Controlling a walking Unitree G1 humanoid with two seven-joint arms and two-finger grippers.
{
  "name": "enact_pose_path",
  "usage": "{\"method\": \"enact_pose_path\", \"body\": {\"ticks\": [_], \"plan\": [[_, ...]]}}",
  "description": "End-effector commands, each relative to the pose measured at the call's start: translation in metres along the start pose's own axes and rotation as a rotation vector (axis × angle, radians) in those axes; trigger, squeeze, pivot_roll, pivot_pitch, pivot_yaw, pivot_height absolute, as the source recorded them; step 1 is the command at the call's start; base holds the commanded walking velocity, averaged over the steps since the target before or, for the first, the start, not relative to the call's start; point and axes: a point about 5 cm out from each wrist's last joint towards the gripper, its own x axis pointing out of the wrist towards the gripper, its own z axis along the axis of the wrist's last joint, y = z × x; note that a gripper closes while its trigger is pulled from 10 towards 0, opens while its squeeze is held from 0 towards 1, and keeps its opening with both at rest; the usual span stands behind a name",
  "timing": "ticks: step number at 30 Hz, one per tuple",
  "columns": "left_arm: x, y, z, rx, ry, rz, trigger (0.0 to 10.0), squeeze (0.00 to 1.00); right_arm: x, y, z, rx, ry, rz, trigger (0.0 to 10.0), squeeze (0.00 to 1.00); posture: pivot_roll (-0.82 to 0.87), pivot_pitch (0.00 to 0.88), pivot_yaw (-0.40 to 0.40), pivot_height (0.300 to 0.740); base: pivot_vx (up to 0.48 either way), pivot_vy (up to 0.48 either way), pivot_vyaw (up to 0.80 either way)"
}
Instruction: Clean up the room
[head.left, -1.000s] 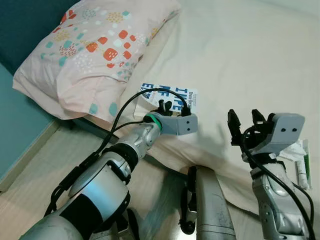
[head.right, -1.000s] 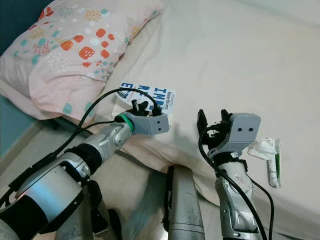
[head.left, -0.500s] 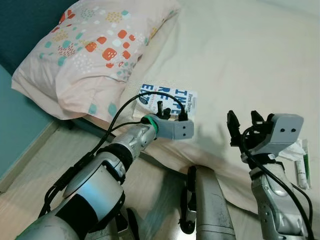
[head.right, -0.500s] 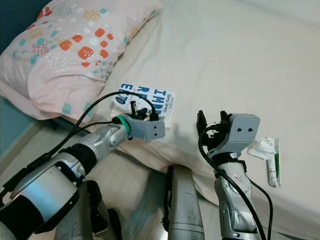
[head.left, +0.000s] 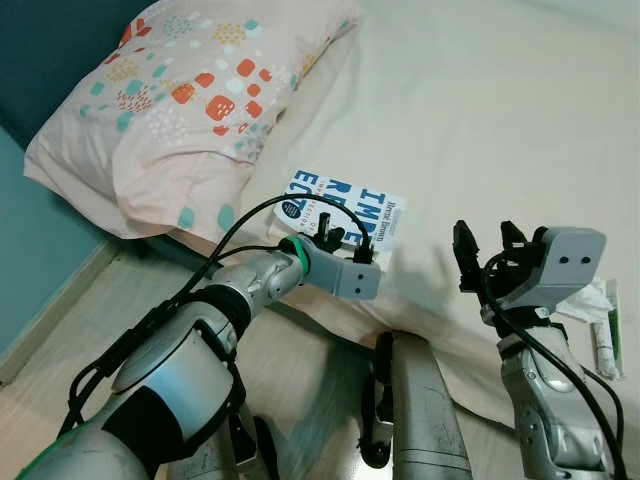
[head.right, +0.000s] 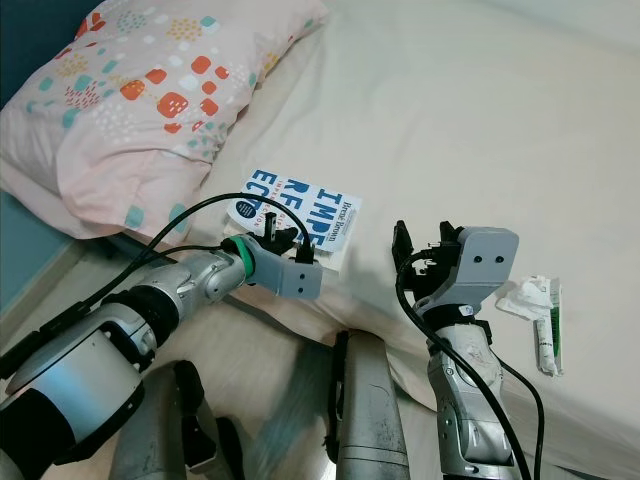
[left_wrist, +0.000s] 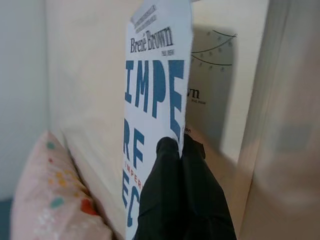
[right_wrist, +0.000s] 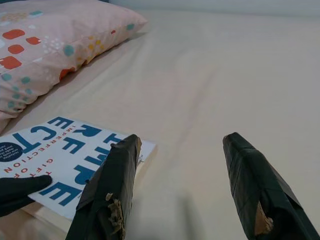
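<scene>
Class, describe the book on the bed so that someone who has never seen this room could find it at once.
Start at the cream bed and find the pink spotted pillow at its head. Just beside the pillow, at the mattress edge, lies the book, with the left gripper shut on its cover. It alone has a white cover with big blue letters.

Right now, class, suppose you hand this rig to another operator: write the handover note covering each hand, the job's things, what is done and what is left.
Left hand: shut on the book's cover at the near bed edge, beside the pillow.
Right hand: open, holding nothing, raised over the bed.
Tube and crumpled wrapper: lying on the bed at the robot's right.
Done: book gripped.
Left: lift the book off, put it away, clear the tube and wrapper.
</scene>
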Motion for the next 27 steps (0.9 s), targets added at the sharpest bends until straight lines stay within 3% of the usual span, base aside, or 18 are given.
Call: {"method": "enact_pose_path", "body": {"ticks": [1, 5, 9, 11, 14, 15, 16, 21, 26, 27], "plan": [[0.0, -0.009, 0.008, 0.025, -0.048, -0.022, 10.0, 0.0, -0.004, -0.002, -0.006, 0.006, 0.029, -0.016, 10.0, 0.0, -0.22, 0.324, 0.089, 0.561, 0.0, 0.0, 0.0], [0.001, -0.005, 0.009, 0.07, -0.07, 0.009, 10.0, 0.0, -0.005, -0.002, -0.006, 0.007, 0.029, -0.017, 10.0, 0.0, -0.22, 0.324, 0.089, 0.561, 0.0, 0.0, 0.0], [0.003, 0.0, 0.009, 0.049, -0.047, 0.035, 10.0, 0.0, -0.005, -0.001, -0.006, 0.009, 0.029, -0.018, 10.0, 0.0, -0.22, 0.324, 0.089, 0.561, 0.0, 0.0, 0.0], [0.006, 0.008, 0.007, -0.1, 0.031, 0.081, 10.0, 0.0, -0.005, -0.001, -0.007, 0.01, 0.029, -0.019, 10.0, 0.0, -0.22, 0.324, 0.089, 0.561, 0.0, 0.0, 0.0], [0.007, 0.011, 0.007, -0.145, 0.048, 0.096, 10.0, 0.0, -0.005, -0.001, -0.007, 0.01, 0.029, -0.018, 10.0, 0.0, -0.22, 0.324, 0.089, 0.561, 0.0, 0.0, 0.0], [0.008, 0.014, 0.007, -0.181, 0.055, 0.125, 10.0, 0.59, -0.004, -0.001, -0.007, 0.011, 0.029, -0.018, 10.0, 0.0, -0.23, 0.322, 0.09, 0.561, 0.0, 0.0, 0.0], [0.009, 0.016, 0.008, -0.211, 0.057, 0.137, 10.0, 1.0, -0.004, -0.001, -0.007, 0.011, 0.029, -0.017, 10.0, 0.0, -0.23, 0.322, 0.09, 0.561, 0.0, 0.0, 0.0], [0.008, 0.022, 0.005, -0.261, 0.064, 0.169, 10.0, 1.0, -0.003, -0.001, -0.008, 0.014, 0.027, -0.021, 10.0, 0.0, -0.22, 0.314, 0.09, 0.561, 0.0, 0.0, 0.0], [0.005, 0.017, 0.001, -0.275, 0.062, 0.129, 10.0, 1.0, -0.003, 0.0, -0.01, 0.022, 0.031, -0.019, 10.0, 0.0, -0.19, 0.303, 0.077, 0.561, 0.0, 0.0, 0.0], [0.003, 0.012, -0.002, -0.287, 0.055, 0.094, 10.0, 0.0, -0.001, 0.001, -0.011, 0.024, 0.033, -0.013, 10.0, 0.0, -0.18, 0.3, 0.077, 0.561, 0.0, 0.0, 0.0]]}}
